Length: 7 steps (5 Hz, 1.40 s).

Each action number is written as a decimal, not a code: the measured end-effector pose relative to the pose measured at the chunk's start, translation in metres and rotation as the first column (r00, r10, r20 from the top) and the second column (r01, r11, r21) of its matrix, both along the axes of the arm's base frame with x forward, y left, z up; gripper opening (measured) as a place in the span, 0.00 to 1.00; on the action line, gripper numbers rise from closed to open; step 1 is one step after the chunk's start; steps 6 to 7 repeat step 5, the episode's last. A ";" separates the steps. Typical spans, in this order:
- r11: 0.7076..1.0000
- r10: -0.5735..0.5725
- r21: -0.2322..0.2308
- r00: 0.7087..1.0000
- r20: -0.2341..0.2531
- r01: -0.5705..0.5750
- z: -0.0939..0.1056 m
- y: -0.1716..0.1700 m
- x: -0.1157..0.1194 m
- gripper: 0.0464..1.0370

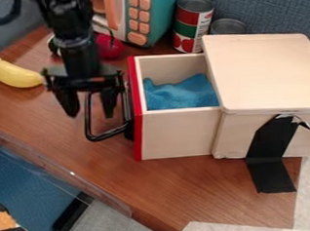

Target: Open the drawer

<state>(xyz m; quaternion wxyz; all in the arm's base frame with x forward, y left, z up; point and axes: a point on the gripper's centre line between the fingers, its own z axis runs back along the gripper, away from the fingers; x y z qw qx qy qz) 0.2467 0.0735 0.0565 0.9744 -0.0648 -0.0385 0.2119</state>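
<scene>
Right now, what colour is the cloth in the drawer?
The cloth is blue, seen best in the camera view.

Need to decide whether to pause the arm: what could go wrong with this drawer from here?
The gripper hangs right at the handle, so lifting away might snag it and jerk the drawer.

The drawer is already well out; more pulling could make it sag or slip out, with the blue cloth inside.

The black tape is curling at its top, so the box might shift under a pull.

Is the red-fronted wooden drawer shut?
No, the red-fronted wooden drawer stands out from its pale wooden box, with crumpled blue cloth visible inside.
</scene>
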 end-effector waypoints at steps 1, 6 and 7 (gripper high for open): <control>0.997 -0.067 -0.045 0.998 0.021 0.068 0.028 0.001 -0.004 0.96; 0.970 -0.148 0.206 0.987 0.058 0.133 0.064 0.063 -0.005 0.96; 0.970 -0.148 0.206 0.987 0.058 0.133 0.064 0.063 -0.005 0.96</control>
